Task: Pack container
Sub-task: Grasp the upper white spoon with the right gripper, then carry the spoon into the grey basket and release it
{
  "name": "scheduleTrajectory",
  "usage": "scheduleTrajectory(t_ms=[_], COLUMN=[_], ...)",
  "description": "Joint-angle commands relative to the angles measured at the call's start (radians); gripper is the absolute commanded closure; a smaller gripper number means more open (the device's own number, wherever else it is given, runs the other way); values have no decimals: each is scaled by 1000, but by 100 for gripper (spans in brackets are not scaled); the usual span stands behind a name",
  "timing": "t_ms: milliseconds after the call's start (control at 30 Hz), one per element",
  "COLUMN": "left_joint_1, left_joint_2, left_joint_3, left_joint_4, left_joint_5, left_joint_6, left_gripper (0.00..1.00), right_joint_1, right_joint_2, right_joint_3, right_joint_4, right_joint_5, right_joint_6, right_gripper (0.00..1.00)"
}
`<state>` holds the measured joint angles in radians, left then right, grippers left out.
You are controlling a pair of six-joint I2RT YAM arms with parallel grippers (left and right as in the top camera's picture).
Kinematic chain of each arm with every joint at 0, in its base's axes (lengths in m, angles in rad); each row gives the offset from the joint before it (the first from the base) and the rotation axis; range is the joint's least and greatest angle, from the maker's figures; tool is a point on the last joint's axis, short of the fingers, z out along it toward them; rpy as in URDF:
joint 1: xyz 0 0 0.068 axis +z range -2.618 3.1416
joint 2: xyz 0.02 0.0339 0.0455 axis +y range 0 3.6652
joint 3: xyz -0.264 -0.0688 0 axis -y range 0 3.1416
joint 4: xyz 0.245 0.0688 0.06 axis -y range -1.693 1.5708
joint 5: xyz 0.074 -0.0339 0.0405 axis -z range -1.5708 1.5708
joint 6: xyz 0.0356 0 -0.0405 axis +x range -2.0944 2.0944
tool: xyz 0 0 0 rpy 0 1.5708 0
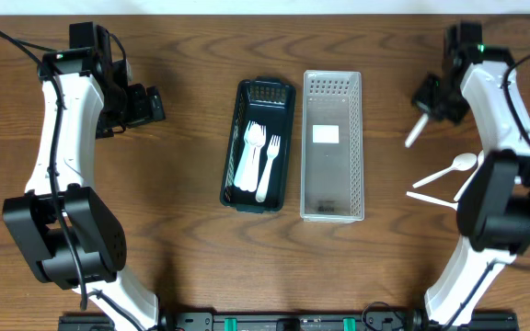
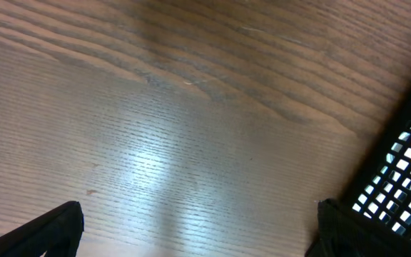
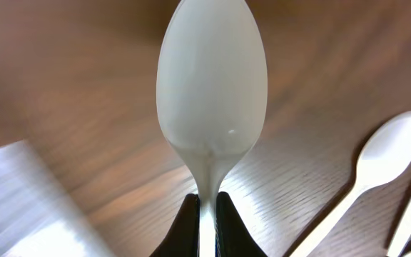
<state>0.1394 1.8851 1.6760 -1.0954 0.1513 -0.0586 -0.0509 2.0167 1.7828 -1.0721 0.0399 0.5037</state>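
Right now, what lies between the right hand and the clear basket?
Nothing lies there. In the overhead view, only bare table separates the right hand, shut on a white spoon, from the clear basket.

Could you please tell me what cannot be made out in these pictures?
Overhead: the right arm covers part of the loose cutlery, so its count is unclear.
Left wrist: the frame edge cuts off the tray; its contents are unseen.
Right wrist: the jaws hide the handle of the held spoon; the lower-left pale shape is blurred.

White spoon [image 3: 212,93] — gripped at handle
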Motion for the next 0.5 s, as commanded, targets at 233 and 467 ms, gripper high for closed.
scheduleTrajectory(t_ms=[233,467], left_joint_1=[0,0], left_joint_2=[6,6], left_joint_3=[-4,-4], left_joint_4=[-3,-3], left_joint_5=[2,-1], left_joint_6=[17,21], left_gripper=[2,2], right_joint_1=[340,457], right_joint_2=[-124,1], right_joint_3=[68,47], right_joint_4=[-74,-85], right_joint_5=[-40,16], right_joint_6=[-149,-150], right_gripper=[99,99])
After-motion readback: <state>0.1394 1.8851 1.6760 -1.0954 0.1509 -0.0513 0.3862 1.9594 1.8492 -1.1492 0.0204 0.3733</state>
